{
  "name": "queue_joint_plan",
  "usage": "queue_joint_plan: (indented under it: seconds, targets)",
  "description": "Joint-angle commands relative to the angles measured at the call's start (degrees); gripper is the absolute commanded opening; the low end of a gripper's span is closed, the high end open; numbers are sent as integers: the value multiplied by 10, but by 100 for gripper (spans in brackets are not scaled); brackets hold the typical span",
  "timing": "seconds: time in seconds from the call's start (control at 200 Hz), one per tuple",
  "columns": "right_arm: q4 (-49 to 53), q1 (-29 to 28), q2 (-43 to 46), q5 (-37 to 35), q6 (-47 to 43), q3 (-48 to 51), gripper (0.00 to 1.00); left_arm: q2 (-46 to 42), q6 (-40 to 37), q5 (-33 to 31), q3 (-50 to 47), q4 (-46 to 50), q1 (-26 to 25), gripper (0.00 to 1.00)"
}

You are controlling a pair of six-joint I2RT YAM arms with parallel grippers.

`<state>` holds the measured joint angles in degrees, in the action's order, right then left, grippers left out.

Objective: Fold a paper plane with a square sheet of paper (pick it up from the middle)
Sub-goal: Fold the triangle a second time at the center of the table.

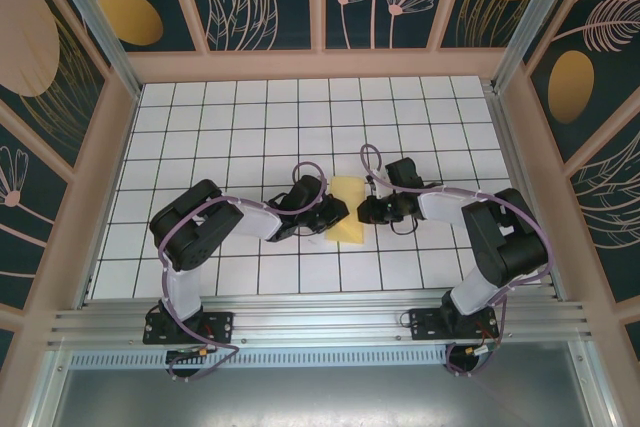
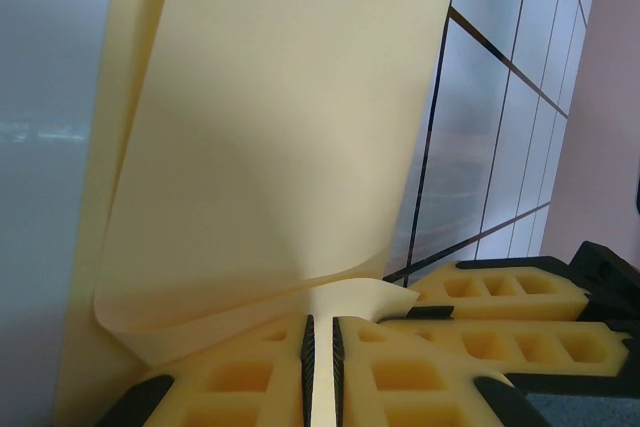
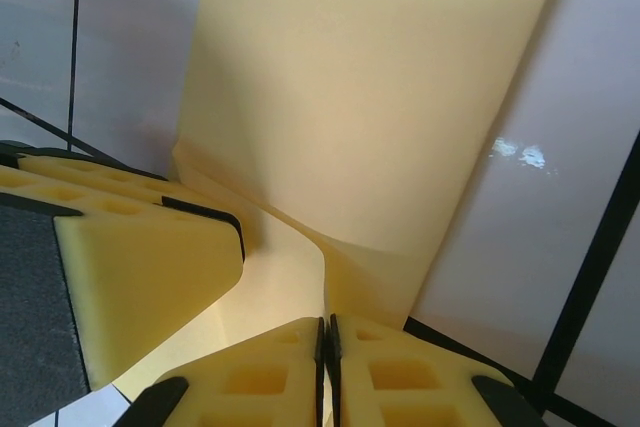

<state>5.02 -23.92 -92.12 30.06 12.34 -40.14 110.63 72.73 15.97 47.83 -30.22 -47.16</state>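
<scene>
The pale-yellow sheet of paper (image 1: pixel 346 199) stands doubled over into a narrow strip near the middle of the tiled table, held between both grippers. My left gripper (image 1: pixel 322 219) grips it from the left. In the left wrist view a paper layer runs straight down between the left gripper (image 2: pixel 322 325) pads while the rest curls up and away (image 2: pixel 280 127). My right gripper (image 1: pixel 362 212) meets it from the right. In the right wrist view the right gripper (image 3: pixel 327 327) is shut on a creased edge of the paper (image 3: pixel 370 97).
The white grid table (image 1: pixel 250 127) stretches behind and to both sides, framed by pink side walls (image 1: pixel 110 167). A metal rail (image 1: pixel 320 322) runs along the near edge by the arm bases. The two grippers' yellow fingers (image 3: pixel 140 257) sit very close together.
</scene>
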Motion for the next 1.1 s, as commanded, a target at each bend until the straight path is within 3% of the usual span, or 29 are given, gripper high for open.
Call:
queue_joint_plan:
  seconds: [0.0, 0.651, 1.091]
  targets:
    - [17, 5, 8, 8, 1, -10, 13, 14, 4, -5, -10, -2, 0, 15]
    - [5, 4, -3, 6, 6, 7, 8, -14, -3, 23, -4, -55, -2, 22]
    - [-7, 4, 3, -3, 17, 19, 7, 5, -3, 34, 0, -61, -5, 21]
